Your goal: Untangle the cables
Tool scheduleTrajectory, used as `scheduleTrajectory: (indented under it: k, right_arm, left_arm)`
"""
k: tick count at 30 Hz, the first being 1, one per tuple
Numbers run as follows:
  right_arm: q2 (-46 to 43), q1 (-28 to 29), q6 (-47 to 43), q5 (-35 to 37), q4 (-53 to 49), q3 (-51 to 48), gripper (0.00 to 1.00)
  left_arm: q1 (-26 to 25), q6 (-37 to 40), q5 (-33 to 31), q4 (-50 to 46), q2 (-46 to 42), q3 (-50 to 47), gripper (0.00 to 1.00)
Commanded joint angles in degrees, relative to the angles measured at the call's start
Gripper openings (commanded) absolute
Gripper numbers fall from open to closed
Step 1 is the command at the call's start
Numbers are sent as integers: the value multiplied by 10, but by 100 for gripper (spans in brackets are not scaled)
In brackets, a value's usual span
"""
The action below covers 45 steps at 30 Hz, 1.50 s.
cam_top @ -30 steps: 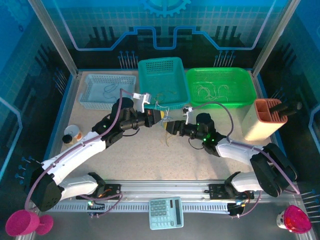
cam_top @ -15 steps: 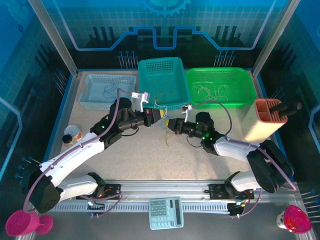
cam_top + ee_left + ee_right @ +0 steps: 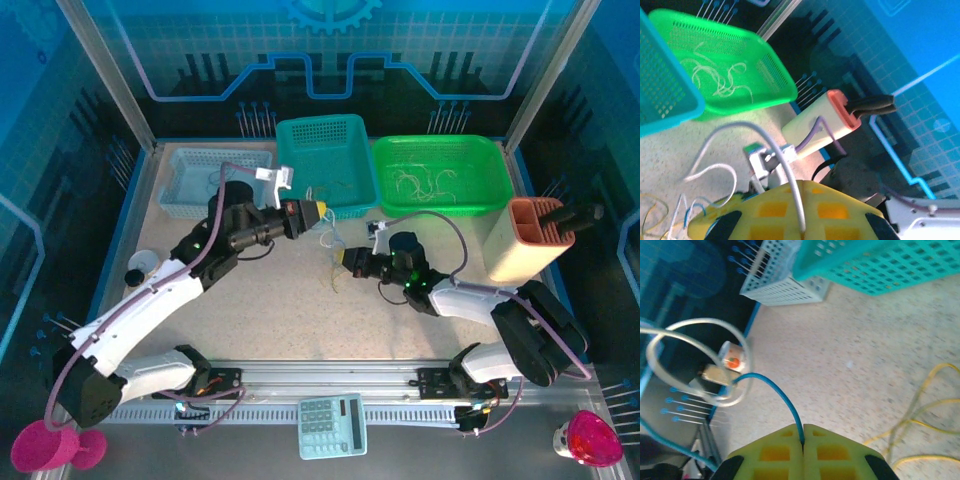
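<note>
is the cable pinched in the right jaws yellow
No, the right wrist view shows a blue cable pinched between the shut right jaws.

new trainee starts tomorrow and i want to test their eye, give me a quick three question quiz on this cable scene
1. True or false: the right fingers are shut on a blue cable.
2. What colour is the cable pinched by the left fingers? A red, B white, C green.
3. Along the far edge of the table, what colour is the basket furthest right?

Key: 1 true; 2 B; 3 green.
</note>
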Motion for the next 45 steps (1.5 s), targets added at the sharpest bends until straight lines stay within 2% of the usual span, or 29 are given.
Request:
scheduleTrajectory:
  k: [1,9,14,15,17,19,20,23,28,34,45]
  right_arm:
    - [7,-2,-24,47,-55,-12,0]
    - [11,-1,-25,77,-89,-30,0]
    - [1,-1,-40,66,-112,-20,0]
    - [-5,1,-45,62,-124,-14,3]
    - [-26,7,-63,56,-160,7,32]
    - [-55,14,-82,61,-207,29,55]
    - [-71,17,-91,62,-233,43,61]
    - [-111,18,-116,66,-293,81,70]
    - [-164,18,-156,69,-357,129,74]
    - [-198,18,-234,53,-313,163,80]
    - [-130,10,-273,35,-247,266,79]
  left_arm:
    - [17,-9,24,-12,-10,47,0]
    - [54,-50,68,13,6,96,0]
    - [58,-45,78,9,12,110,0]
    - [59,-45,78,9,12,109,0]
    - [59,-44,77,10,12,102,0]
    - [60,-45,79,13,12,96,0]
    - [60,-46,81,14,12,92,0]
    - [59,-51,83,22,15,82,0]
    - [61,-65,88,30,22,77,0]
    - [60,-94,101,42,28,75,0]
    - [60,-210,111,145,34,29,0]
